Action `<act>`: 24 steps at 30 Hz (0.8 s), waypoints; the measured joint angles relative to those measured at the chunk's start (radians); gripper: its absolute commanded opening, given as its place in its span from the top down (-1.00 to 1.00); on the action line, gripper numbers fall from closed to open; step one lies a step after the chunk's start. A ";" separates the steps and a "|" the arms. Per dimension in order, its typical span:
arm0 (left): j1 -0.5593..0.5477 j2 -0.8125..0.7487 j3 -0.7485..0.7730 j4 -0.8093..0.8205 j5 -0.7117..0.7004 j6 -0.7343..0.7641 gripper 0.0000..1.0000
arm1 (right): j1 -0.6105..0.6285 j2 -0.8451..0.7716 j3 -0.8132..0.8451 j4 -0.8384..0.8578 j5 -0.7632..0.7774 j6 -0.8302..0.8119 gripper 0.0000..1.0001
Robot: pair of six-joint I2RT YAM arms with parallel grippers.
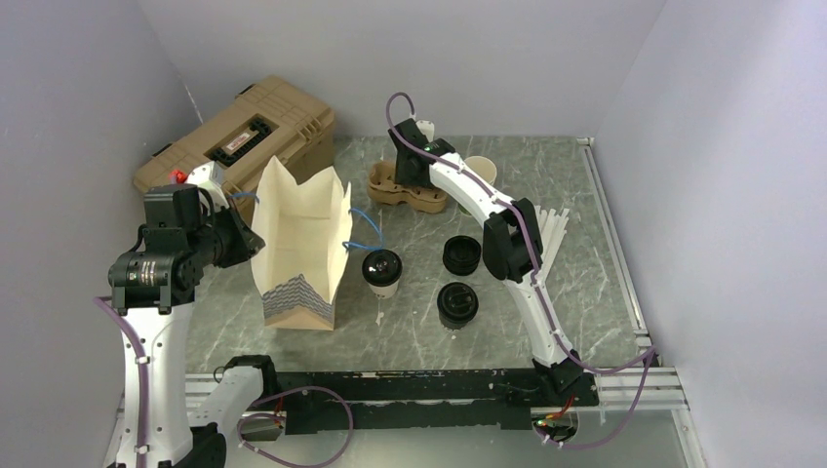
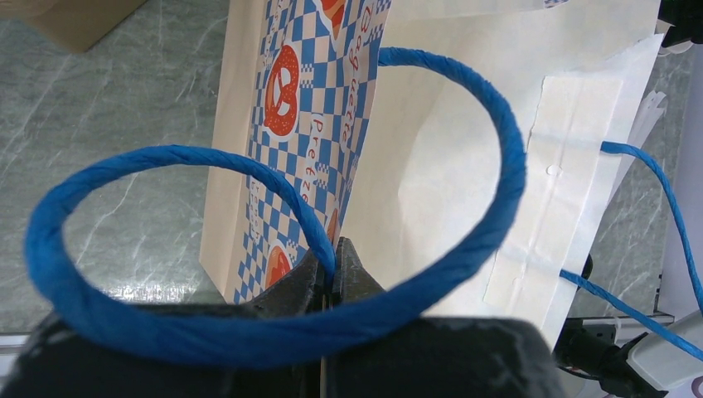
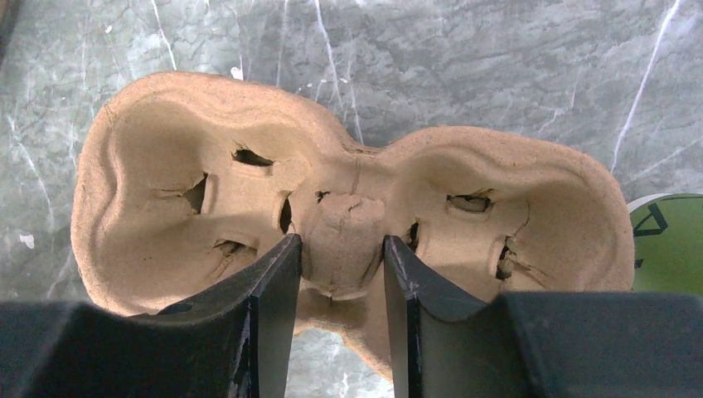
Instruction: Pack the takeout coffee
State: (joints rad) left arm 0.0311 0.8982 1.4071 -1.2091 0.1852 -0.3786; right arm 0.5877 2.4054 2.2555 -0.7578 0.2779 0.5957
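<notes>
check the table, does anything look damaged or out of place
Only the carrier stands out. Ragged tears show around the tabs in both wells, and a crack runs down its middle ridge, though these may just be worn cut-outs. The coffee stands upright with nothing spilled, and the bag stands open.

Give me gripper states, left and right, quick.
Left gripper: closed on the paper bag's blue handle.
Right gripper: straddling the cup carrier's centre post; cannot tell whether it grips yet.
</notes>
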 measured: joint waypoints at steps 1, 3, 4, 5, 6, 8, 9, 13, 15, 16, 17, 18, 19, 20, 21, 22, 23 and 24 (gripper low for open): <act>0.000 0.000 0.000 0.000 0.000 0.000 1.00 | 0.000 0.000 0.000 0.000 0.000 0.000 0.29; -0.002 0.000 0.000 0.000 -0.002 0.000 1.00 | 0.000 0.000 0.000 0.000 0.001 0.000 0.30; -0.002 0.000 0.000 0.000 -0.003 0.000 1.00 | 0.000 0.000 0.000 0.000 0.001 -0.001 0.30; -0.002 0.000 0.000 0.000 -0.003 0.000 1.00 | 0.000 0.000 0.000 0.000 0.002 -0.001 0.30; -0.003 0.000 0.000 0.000 -0.005 0.000 1.00 | 0.000 0.000 0.000 0.000 0.002 -0.001 0.30; -0.003 0.000 0.000 0.000 -0.008 0.000 1.00 | 0.000 -0.002 -0.002 0.002 0.004 -0.002 0.30; -0.004 0.000 0.000 0.000 -0.010 0.000 1.00 | 0.000 -0.007 -0.010 0.006 0.006 -0.003 0.30; -0.007 0.000 0.000 0.000 -0.017 0.000 1.00 | 0.003 -0.047 -0.055 0.011 0.013 -0.010 0.31; -0.007 0.000 0.000 0.000 -0.018 0.000 1.00 | 0.005 -0.070 -0.063 0.016 0.020 -0.014 0.32; -0.008 0.000 0.000 0.000 -0.018 0.000 1.00 | 0.007 -0.084 -0.064 0.020 0.026 -0.017 0.32; -0.008 0.000 0.000 0.000 -0.018 0.000 1.00 | 0.008 -0.099 -0.064 0.025 0.031 -0.020 0.32; -0.008 0.000 0.000 0.000 -0.019 0.000 1.00 | 0.009 -0.115 -0.064 0.029 0.035 -0.022 0.32; -0.009 0.000 0.000 0.000 -0.019 0.000 1.00 | 0.010 -0.128 -0.064 0.034 0.038 -0.025 0.32; -0.009 0.000 0.000 0.000 -0.021 0.000 1.00 | 0.010 -0.143 -0.064 0.038 0.040 -0.027 0.33; -0.010 0.000 0.000 0.000 -0.023 0.000 1.00 | 0.011 -0.158 -0.064 0.043 0.042 -0.028 0.33; -0.010 0.000 0.000 0.000 -0.025 0.000 1.00 | 0.011 -0.169 -0.064 0.048 0.045 -0.029 0.33; -0.010 0.000 0.000 0.000 -0.026 0.000 1.00 | 0.012 -0.182 -0.064 0.051 0.047 -0.031 0.34; -0.011 0.000 0.000 0.000 -0.026 0.000 1.00 | 0.013 -0.193 -0.066 0.056 0.051 -0.032 0.34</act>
State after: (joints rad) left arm 0.0196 0.8982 1.4071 -1.2091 0.1593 -0.3782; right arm 0.6010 2.2120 2.1899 -0.7013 0.3286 0.5632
